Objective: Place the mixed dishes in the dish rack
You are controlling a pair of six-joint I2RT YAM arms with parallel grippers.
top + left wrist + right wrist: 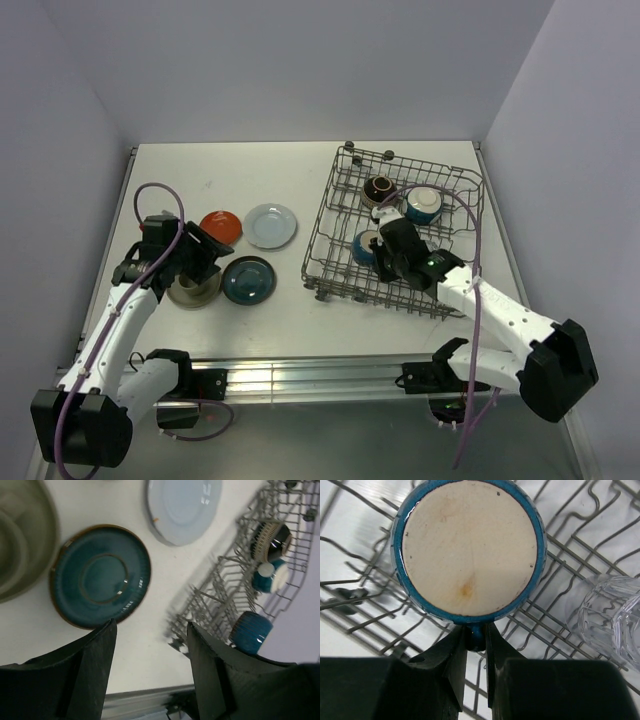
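We see the right claw (476,631) clenched on a small blue tab at the edge of a blue-glazed round cup (470,547) with a cream face. The cup is inside the grey metal wire dish rack (318,235), at its near-left part. A clear glass cup (612,622) lies on the rack wires just right of it. A brown bowl (380,188) and a cream/teal bowl (423,205) sit side by side in the far part of the rack.

The left claw (150,630) is released, with nothing between its fingers, and hovers over the white surface (290,300) near the dark teal round plate (100,575). The pale blue round plate (182,510), red-orange round plate (220,225) and grey-beige round dish (20,540) lie on the surface left of the rack.
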